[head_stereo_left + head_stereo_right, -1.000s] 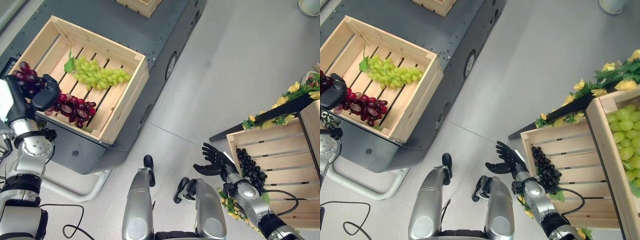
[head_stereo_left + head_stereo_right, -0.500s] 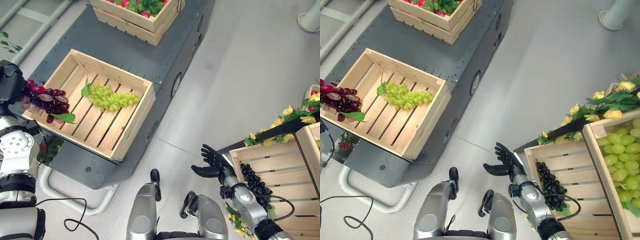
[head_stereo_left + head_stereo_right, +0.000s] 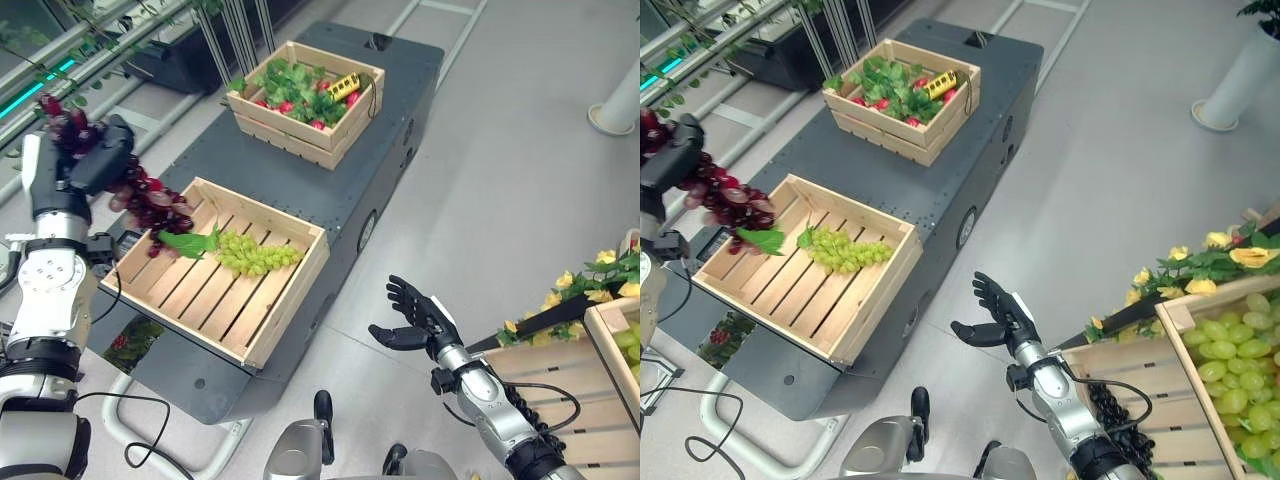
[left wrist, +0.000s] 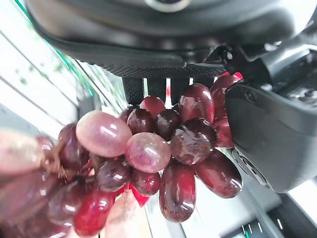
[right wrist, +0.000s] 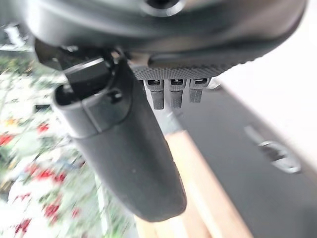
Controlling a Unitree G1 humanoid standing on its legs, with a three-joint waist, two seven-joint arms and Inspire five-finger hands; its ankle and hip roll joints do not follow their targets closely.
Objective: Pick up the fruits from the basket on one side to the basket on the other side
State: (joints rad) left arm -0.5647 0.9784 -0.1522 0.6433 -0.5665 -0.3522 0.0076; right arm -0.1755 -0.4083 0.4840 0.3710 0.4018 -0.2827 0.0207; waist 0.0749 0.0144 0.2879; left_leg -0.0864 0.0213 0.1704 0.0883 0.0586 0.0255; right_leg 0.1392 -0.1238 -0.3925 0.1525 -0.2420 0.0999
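Fingers and thumb of the left hand (image 3: 100, 160) are curled round the top of a bunch of red grapes (image 3: 145, 205), which hangs clear of the wooden crate (image 3: 290, 275), out past its rim at about 9 o'clock. A bunch of green grapes (image 3: 258, 258) with a leaf lies on the crate's slats near the centre. At 12 o'clock from that crate, on the same dark platform (image 3: 400, 90), a second crate (image 3: 285, 145) holds leafy greens and small red fruit. The right hand (image 3: 415, 320) floats over the floor at 4 o'clock from the crate, palm sideways, fingers spread and empty

From the right eye the same scene reads alike; beyond the right hand, at 3 to 4 o'clock, a slatted crate (image 3: 1120, 365) holds black grapes (image 3: 1120, 425), and a taller bin (image 3: 1175, 330) beside it holds green grapes (image 3: 1235, 360), with yellow flowers (image 3: 1225, 255) along a dark ledge

The left wrist view has glossy red berries pressed between the dark thumb and the palm

The right wrist view shows its thumb and straight fingertips with nothing between them

The bunch looks soft, loose and fairly light: berries could pop off or bruise if squeezed. Holding at the end away from the leaf, as now, seems the safer hold, with the rest left to dangle
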